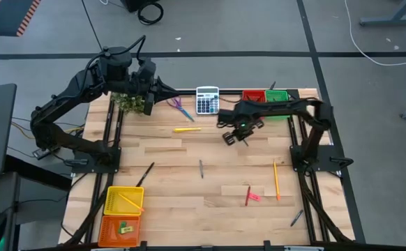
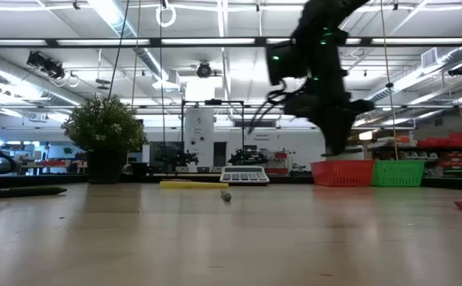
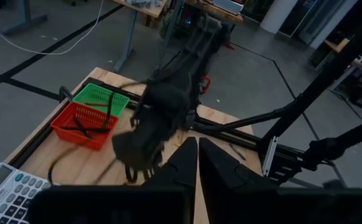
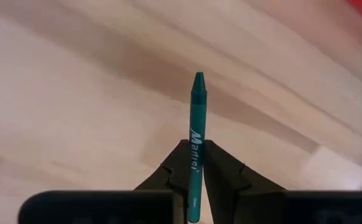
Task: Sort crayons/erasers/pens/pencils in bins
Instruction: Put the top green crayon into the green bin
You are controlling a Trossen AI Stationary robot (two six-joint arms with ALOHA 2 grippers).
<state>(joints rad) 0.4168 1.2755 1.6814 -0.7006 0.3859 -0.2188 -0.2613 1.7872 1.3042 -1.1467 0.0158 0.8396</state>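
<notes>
A teal-green crayon (image 4: 197,112) is lifted above the wooden table, with my right gripper (image 4: 193,149) shut on it. In the high view my right gripper (image 1: 229,137) hangs over the table's far middle, just near-left of the red bin (image 1: 253,96) and the green bin (image 1: 276,97). My left gripper (image 3: 198,142) is shut with nothing in it, raised over the far-left part of the table (image 1: 167,88). The yellow bin (image 1: 123,199) and the orange bin (image 1: 119,226) stand at the near-left corner. My right gripper pinches the crayon's labelled shaft (image 4: 195,134) between its two fingers (image 4: 221,174). The fingers point down from above and cross the crayon. Its pointed end (image 4: 198,78) sticks out sideways from the fingers. The crayon is lifted clear.
On the table lie a yellow pen (image 1: 187,129), purple scissors (image 1: 181,107), a calculator (image 1: 207,100), a black pen (image 1: 145,174), a dark stick (image 1: 201,168), an orange pencil (image 1: 276,180), a red crayon (image 1: 247,195) and a pink eraser (image 1: 254,197). A potted plant (image 1: 132,102) stands far left.
</notes>
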